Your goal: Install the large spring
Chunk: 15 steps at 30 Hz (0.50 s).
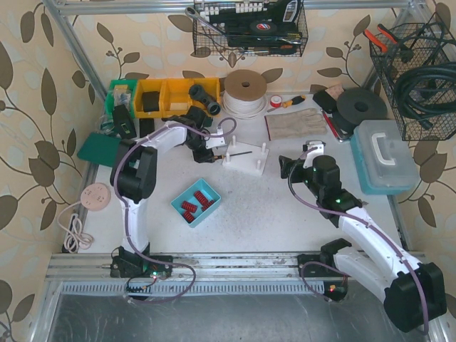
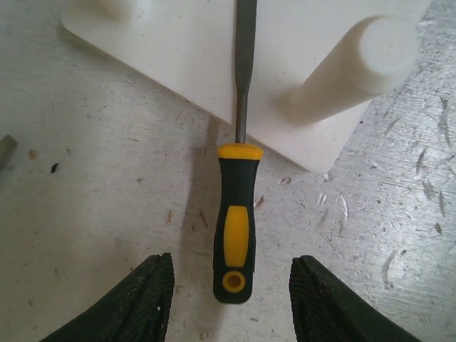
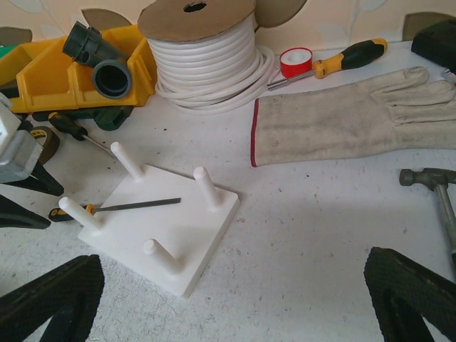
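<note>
The left gripper (image 2: 231, 288) hangs released, jaws either side of the handle of a yellow-and-black screwdriver (image 2: 236, 235) without touching it. The shaft lies across the white peg board (image 2: 171, 50). The right gripper (image 3: 231, 293) is also spread wide, just right of the board. Red springs (image 1: 194, 203) lie in a blue tray (image 1: 175, 205) on the table (image 1: 271, 214), nearer the arm bases.

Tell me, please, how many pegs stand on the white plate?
4 pegs, one by each corner of the white plate: far, right, left, near. None looks hidden.
</note>
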Available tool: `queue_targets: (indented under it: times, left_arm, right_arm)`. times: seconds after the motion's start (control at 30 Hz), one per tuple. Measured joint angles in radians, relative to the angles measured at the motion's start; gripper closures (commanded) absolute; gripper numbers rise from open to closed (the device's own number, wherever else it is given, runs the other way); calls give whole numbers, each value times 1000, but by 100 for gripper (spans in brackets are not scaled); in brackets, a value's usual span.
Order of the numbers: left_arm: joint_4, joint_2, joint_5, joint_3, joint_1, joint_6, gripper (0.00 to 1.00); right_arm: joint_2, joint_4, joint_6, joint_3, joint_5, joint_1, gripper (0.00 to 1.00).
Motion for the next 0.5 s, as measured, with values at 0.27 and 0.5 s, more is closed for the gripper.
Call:
queue_targets:
  times: [0.27, 0.5]
  left_arm:
    - [-18, 84, 0, 56, -1, 27, 52]
    - [-34, 120, 15, 82, -1, 45, 59]
  right_arm:
    - [3, 0, 0, 0, 5, 0, 2]
    - [3, 0, 0, 0, 13, 1, 2]
